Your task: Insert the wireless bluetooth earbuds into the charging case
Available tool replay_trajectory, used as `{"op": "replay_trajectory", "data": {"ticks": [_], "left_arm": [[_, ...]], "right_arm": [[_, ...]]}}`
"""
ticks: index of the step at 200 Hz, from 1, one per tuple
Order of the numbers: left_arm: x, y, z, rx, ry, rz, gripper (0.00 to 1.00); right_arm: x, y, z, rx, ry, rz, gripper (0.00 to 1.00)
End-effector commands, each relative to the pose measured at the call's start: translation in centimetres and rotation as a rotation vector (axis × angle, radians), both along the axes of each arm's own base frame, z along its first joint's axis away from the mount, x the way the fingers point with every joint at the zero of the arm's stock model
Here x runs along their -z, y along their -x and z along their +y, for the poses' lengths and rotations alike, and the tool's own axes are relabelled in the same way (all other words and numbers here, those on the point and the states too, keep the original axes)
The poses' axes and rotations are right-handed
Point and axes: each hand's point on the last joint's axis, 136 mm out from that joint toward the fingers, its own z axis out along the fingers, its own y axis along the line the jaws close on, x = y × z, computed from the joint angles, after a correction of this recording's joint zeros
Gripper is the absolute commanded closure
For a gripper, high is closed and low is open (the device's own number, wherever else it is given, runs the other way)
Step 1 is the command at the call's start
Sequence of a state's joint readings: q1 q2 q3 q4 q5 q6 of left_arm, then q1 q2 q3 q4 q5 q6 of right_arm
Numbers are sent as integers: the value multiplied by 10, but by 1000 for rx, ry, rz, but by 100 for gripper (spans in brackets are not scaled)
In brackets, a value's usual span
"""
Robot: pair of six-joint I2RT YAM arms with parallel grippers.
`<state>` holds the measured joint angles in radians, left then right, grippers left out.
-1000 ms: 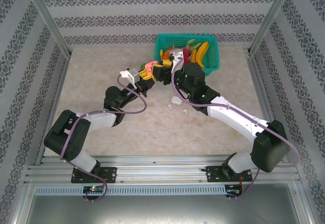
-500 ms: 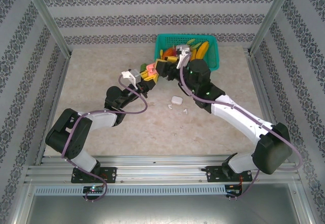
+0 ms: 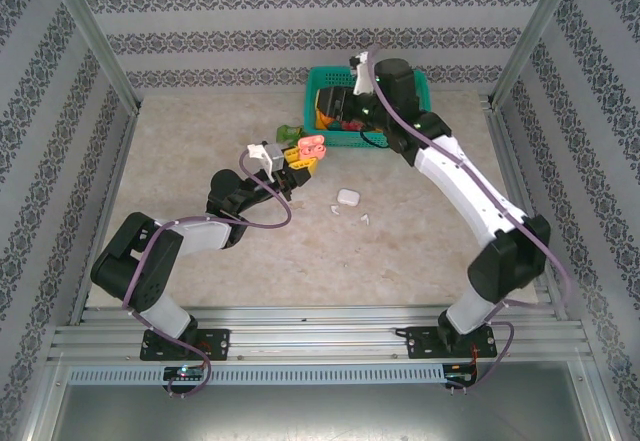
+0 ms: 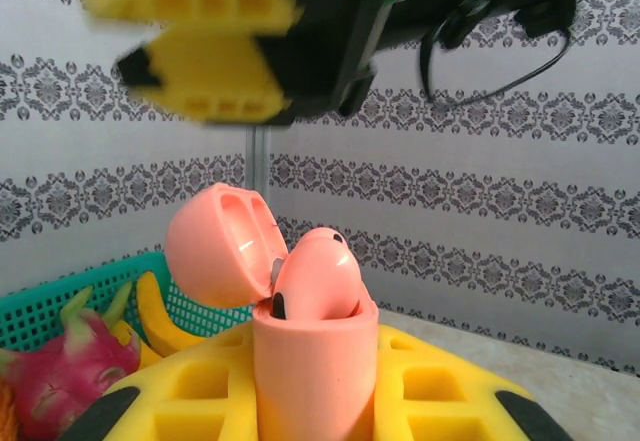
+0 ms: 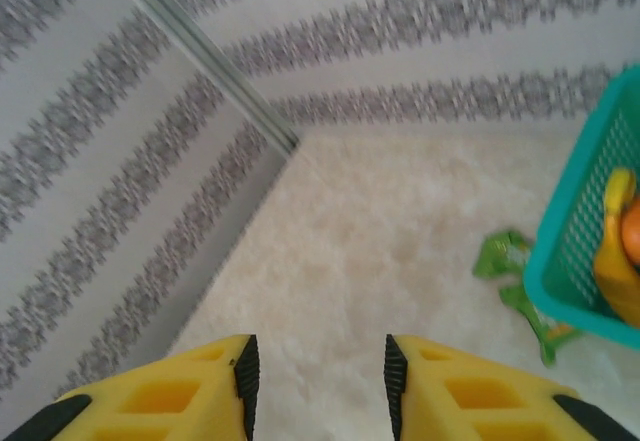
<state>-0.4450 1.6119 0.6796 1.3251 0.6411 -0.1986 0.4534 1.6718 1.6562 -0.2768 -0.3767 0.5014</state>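
Left gripper [image 3: 303,156] clamped shut on the open pink case [image 4: 300,361], held above the table [image 3: 200,161].
A pink bud [image 4: 318,271] sat in the case, its lid [image 4: 215,246] tipped back. The right gripper [image 5: 317,361] hung by the basket [image 5: 575,231] of fruit [image 4: 60,371], jaws apart, holding nothing. The white case [image 3: 348,198] lay on the table, a white bud [image 3: 366,219] just beside it.

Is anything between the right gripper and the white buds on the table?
Yes, the basket's front edge and the white case. The right gripper hangs open at the basket; those and bare table separate it from the white buds. The left gripper, holding the pink case, sits just left of that line.
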Motion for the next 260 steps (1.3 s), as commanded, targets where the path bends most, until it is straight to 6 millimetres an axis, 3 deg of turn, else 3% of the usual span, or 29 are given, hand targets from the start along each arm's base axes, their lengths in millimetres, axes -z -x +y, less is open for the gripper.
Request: {"op": "replay_trajectory", "data": {"ticks": [1, 30, 61, 142, 190, 225, 260], "left_arm": [[-7, 5, -8, 50, -8, -40, 100], [-3, 3, -9, 50, -12, -30, 100], [0, -3, -7, 27, -9, -24, 100], [0, -21, 7, -58, 28, -13, 100], [0, -25, 12, -75, 43, -5, 100], [2, -30, 18, -109, 67, 35, 100], [26, -47, 35, -188, 101, 256, 100]], "right_arm": [[31, 5, 2, -59, 59, 133, 65], [46, -3, 9, -96, 71, 185, 70], [56, 2, 19, -146, 89, 214, 73], [67, 50, 28, -239, 144, 229, 81], [55, 60, 15, -189, 128, 191, 80], [44, 55, -12, -57, 113, 138, 73], [47, 68, -35, 43, 100, 140, 64]]}}
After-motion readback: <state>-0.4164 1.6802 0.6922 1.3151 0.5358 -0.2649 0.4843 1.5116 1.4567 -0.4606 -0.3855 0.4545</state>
